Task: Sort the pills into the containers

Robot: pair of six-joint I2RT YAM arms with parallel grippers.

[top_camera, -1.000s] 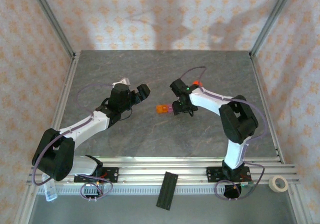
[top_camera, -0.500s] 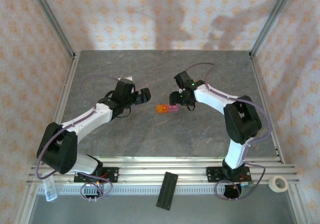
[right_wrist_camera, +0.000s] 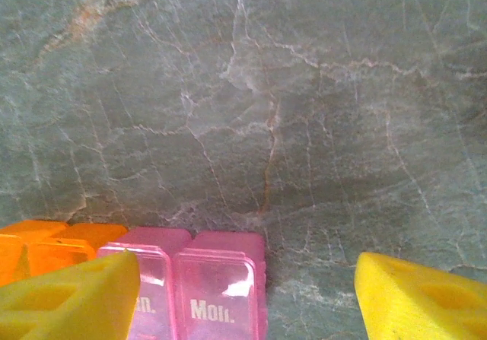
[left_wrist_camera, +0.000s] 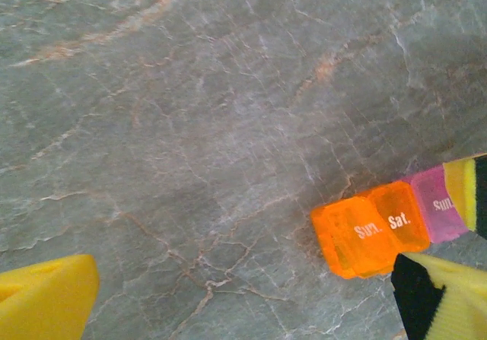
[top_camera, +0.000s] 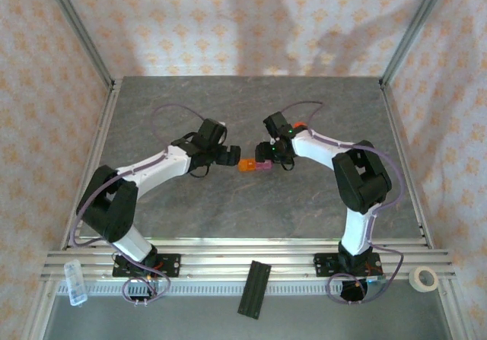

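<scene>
Top external shows the containers at the middle of the table, orange end just beside the left gripper, whose jaws gape wide. Just beyond, the right gripper stands part-open astride the strip's pink end, its far fingertip clear of the cells.

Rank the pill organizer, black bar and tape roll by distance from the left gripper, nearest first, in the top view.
1. pill organizer: just right of the left gripper.
2. black bar: on the near rails.
3. tape roll: near-right corner.
</scene>
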